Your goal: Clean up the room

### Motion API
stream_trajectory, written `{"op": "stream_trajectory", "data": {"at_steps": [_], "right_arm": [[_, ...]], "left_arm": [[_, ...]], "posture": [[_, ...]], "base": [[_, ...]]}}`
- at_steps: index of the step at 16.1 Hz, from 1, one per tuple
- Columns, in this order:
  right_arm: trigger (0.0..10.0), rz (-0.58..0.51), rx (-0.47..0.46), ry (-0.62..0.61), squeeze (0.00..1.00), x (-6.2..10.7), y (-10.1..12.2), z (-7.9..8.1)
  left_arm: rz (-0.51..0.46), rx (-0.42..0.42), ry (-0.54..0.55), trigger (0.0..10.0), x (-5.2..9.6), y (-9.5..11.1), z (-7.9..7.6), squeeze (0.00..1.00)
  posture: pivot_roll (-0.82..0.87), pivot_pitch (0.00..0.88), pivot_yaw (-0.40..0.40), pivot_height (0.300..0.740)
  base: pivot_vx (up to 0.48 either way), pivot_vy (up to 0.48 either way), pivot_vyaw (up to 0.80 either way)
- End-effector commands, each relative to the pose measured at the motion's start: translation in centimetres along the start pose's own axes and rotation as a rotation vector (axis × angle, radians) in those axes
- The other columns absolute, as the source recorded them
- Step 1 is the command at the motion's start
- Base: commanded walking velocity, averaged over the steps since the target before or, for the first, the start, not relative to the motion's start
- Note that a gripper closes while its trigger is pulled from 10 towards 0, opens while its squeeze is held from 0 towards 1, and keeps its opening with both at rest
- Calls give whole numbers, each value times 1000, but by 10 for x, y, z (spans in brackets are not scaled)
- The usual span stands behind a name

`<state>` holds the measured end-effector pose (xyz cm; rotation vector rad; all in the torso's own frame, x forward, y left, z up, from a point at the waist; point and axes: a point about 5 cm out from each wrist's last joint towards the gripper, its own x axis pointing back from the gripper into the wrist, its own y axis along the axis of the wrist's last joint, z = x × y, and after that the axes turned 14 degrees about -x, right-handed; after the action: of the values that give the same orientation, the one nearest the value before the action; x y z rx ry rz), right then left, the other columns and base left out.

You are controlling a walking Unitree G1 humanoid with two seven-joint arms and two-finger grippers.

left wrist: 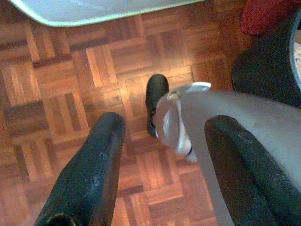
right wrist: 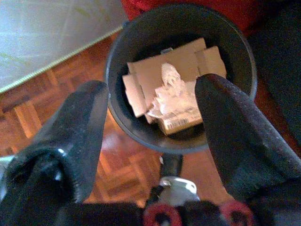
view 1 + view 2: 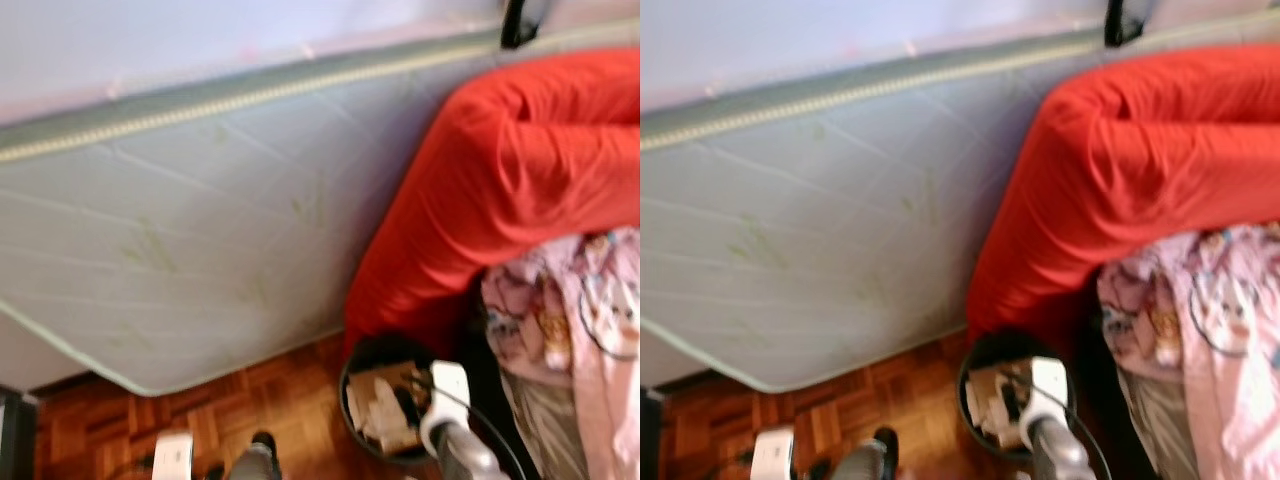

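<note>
Where the parquet floor (image 1: 61,84) shows nearest, the left gripper (image 1: 160,174) hangs spread and empty, while the right gripper (image 2: 150,141), fingers apart, holds nothing above a black wastebasket (image 2: 117,52) of cardboard scraps (image 2: 164,80). Just beyond, a red blanket (image 3: 520,170) and pink patterned bedding (image 3: 590,330) crowd the basket, with a pale mattress (image 3: 180,240) behind.

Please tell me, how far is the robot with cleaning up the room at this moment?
Done: cardboard and crumpled paper already lie in the black bin. In hand: nothing; the right gripper hangs open above the bin, and the left gripper is open over the parquet floor. Left: pink printed fabric is heaped beside the red cover, and a bare mattress leans over the floor.
</note>
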<state>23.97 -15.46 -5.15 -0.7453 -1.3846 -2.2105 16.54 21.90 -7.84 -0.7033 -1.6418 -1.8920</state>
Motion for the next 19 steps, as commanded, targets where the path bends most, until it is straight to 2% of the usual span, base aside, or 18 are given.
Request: {"op": "stream_trajectory", "data": {"at_steps": [1, 11, 19], "right_arm": [[10000, 23, -4, -18, 0, 2, -6, -5], [10000, 47, -13, -55, 0, 2, -8, -7], [10000, 89, 31, -53, 0, 1, -7, -7]], "left_arm": [[5, -11, -8, 10000, 0, 0, -1, 0], [23, -12, -18, 10000, -4, 4, -10, 0], [19, -22, -16, 10000, -4, 5, -6, 0]], "posture": [[121, 221, -62, 740], [110, 216, -56, 740], [91, 216, -55, 740]], "base": [[0, 0, 0], [0, 0, 0], [0, 0, -683]]}}
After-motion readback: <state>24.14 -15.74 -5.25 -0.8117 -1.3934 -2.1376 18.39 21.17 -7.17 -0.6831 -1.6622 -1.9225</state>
